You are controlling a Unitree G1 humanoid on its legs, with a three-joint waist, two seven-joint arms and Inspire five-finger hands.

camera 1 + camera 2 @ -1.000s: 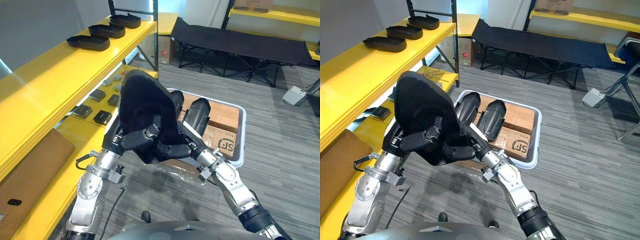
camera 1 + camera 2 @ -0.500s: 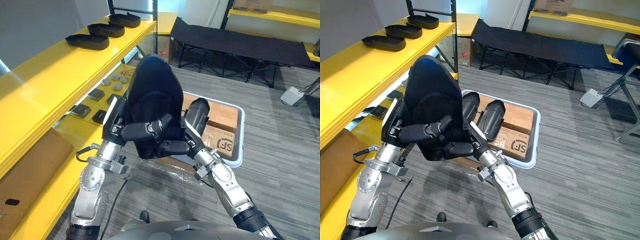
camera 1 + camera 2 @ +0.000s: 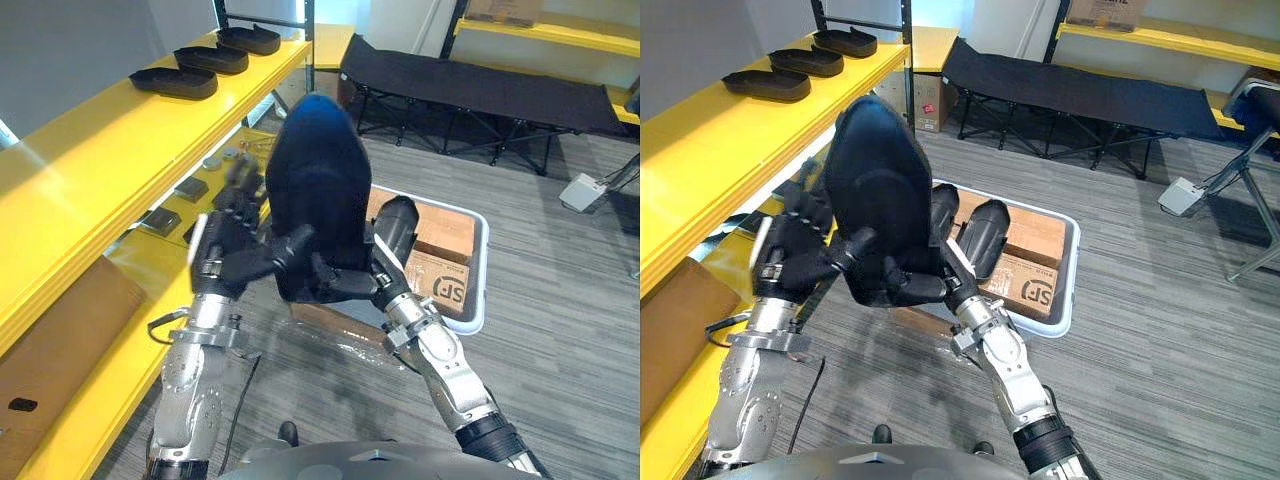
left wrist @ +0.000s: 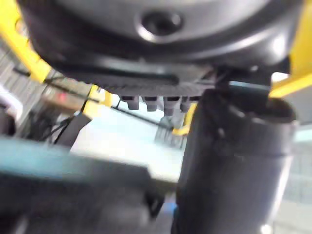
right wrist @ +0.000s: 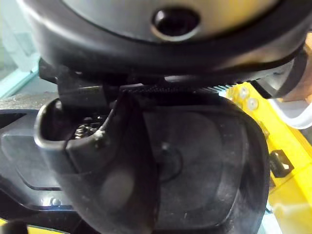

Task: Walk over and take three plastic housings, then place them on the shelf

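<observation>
**A:** What is taking up most of the frame?

**B:** The yellow shelf [image 3: 110, 130] is running down the left side, with three shelved housings [image 3: 213, 60] lying at its upper-left end. Right of centre, the white tray [image 3: 486, 262] is sitting on the floor [image 3: 570, 330], carrying two tray housings [image 3: 985, 238] and cardboard boxes [image 3: 445, 235].

**A:** And the one being carried?

**B:** The held housing [image 3: 320, 190] is standing upright mid-frame, off the shelf and overlapping the tray's left part. The right hand [image 3: 345, 285] is clenching its lower edge. The left hand [image 3: 225, 262] is splaying beside its left rim, only the thumb touching.

**A:** What is the risk?

**B:** I'm judging that one grasp is bearing a tall shell. It could pivot and slip, or clip the shelf lip going over.
</observation>
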